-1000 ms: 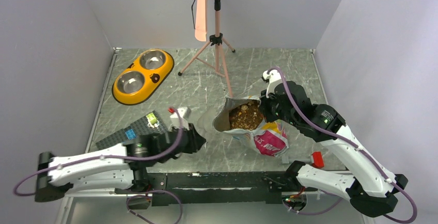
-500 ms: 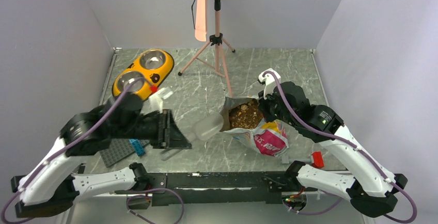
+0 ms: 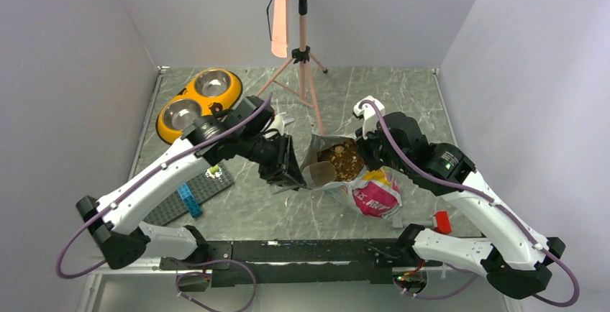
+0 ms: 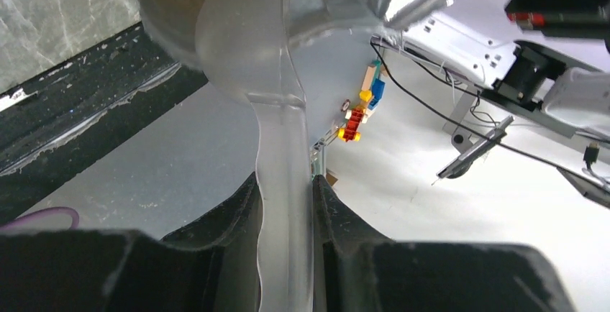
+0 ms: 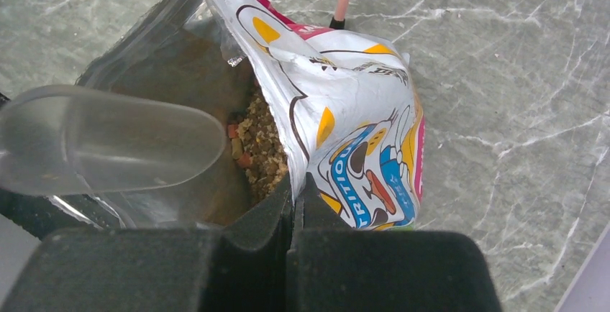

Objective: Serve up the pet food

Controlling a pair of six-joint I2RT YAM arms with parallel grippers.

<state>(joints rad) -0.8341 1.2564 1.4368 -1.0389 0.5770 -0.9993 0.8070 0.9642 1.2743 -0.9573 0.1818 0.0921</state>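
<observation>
The pet food (image 3: 342,158) is a brown heap inside the open cartoon-printed bag (image 3: 370,193), also seen as kibble (image 5: 260,147) in the right wrist view. My right gripper (image 5: 296,191) is shut on the bag's rim (image 5: 288,103), holding the mouth open. My left gripper (image 4: 285,193) is shut on the handle of a clear plastic scoop (image 4: 277,132). The scoop's bowl (image 3: 321,174) sits at the near-left lip of the bag and looks empty (image 5: 108,139). The yellow double dish (image 3: 167,132) with steel bowls lies at the far left.
A pink tripod (image 3: 304,57) stands just behind the bag, one leg ending near its mouth. A dark brick baseplate (image 3: 205,186) with small bricks lies under the left arm. A red part (image 3: 441,221) sits by the right arm's base.
My left arm has swung up from the front left and across to the right, carrying the scoop to the bag's mouth. The right gripper has kept its hold on the bag.
</observation>
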